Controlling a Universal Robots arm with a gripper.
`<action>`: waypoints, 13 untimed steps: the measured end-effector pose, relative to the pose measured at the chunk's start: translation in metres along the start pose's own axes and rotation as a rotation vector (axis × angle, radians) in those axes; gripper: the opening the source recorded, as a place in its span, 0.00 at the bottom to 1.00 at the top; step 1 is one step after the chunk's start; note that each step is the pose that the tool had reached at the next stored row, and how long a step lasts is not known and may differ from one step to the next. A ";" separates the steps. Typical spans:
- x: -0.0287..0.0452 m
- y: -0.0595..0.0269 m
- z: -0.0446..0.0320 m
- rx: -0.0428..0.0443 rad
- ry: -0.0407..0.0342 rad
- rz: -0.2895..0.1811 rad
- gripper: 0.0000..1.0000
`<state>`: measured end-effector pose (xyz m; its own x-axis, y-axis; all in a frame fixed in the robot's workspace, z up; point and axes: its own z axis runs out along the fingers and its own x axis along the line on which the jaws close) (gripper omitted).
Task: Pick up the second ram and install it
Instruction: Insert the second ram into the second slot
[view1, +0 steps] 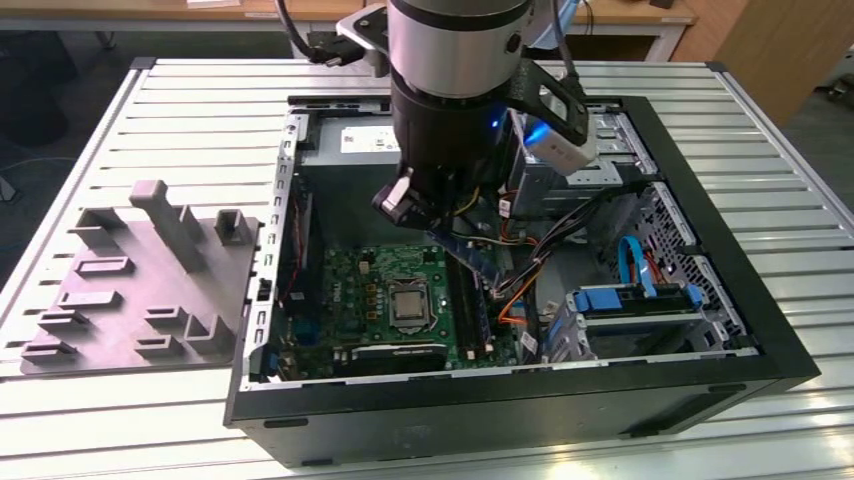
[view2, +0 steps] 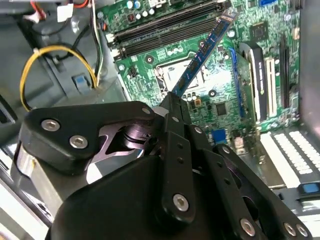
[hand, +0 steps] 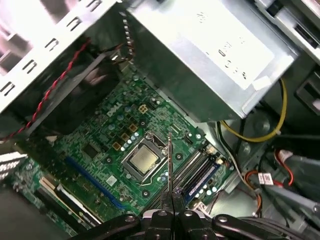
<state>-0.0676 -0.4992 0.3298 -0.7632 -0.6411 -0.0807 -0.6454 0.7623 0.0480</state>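
The second ram, a narrow blue stick, hangs tilted inside the open computer case, above the green motherboard. My gripper is shut on its upper end. In the second wrist view the stick slants out from the fingertips toward the long black memory slots. In the first wrist view I see the ram edge-on, rising from the gripper between the silver processor and the slots. The stick stands above the slots, not seated in them.
The grey power-supply box sits close behind the arm. Yellow and orange cables run beside the slots, and a blue drive cage fills the case's right side. A grey parts fixture lies on the slatted table at the exterior view's left.
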 end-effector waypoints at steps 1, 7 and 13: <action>0.0000 0.0000 0.0001 0.0015 -0.0009 0.018 0.12; 0.0001 -0.0001 0.0008 0.0103 -0.0062 0.127 0.12; 0.0001 -0.0001 0.0013 0.0190 -0.0114 0.236 0.12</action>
<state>-0.0676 -0.4992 0.3284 -0.8923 -0.4442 -0.0808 -0.4486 0.8924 0.0481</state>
